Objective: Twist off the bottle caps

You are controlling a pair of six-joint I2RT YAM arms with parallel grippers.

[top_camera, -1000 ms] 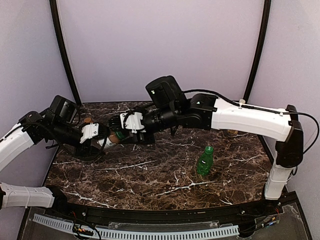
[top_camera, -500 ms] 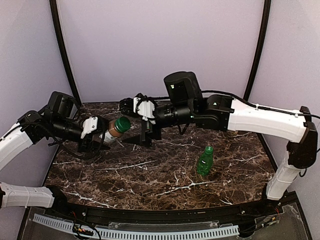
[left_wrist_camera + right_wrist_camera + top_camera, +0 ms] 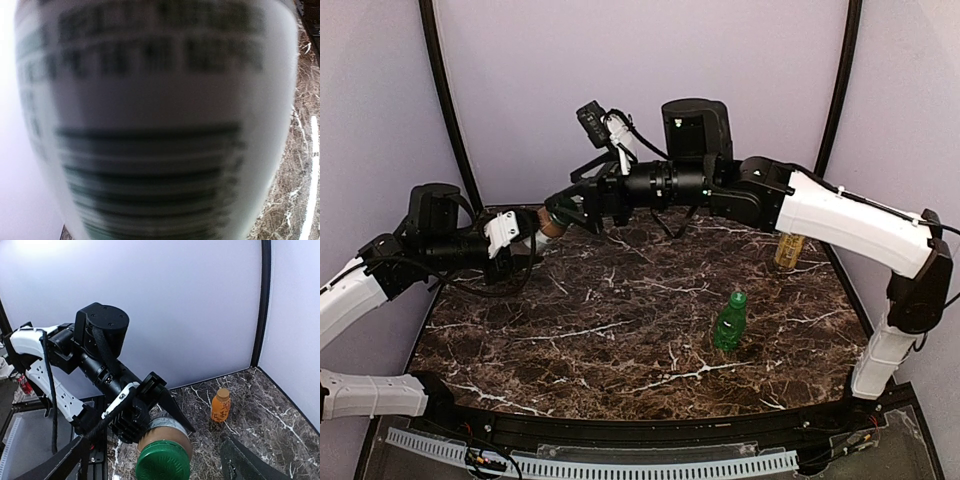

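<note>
You're looking at four bottles in all: the top view is showing three, the held bottle (image 3: 551, 221), the green bottle (image 3: 728, 326) and the yellow bottle (image 3: 788, 252), and the right wrist view is adding one orange bottle (image 3: 220, 409). You're counting three caps: one dark green cap (image 3: 162, 461), one bright green cap (image 3: 738, 298), one tan-gold cap (image 3: 222, 392). The yellow bottle's top is sitting hidden behind an arm, so you're not counting a cap there. Two arms are showing, the left arm (image 3: 360, 290) and the right arm (image 3: 840, 215), over one marble table (image 3: 620, 350).
</note>
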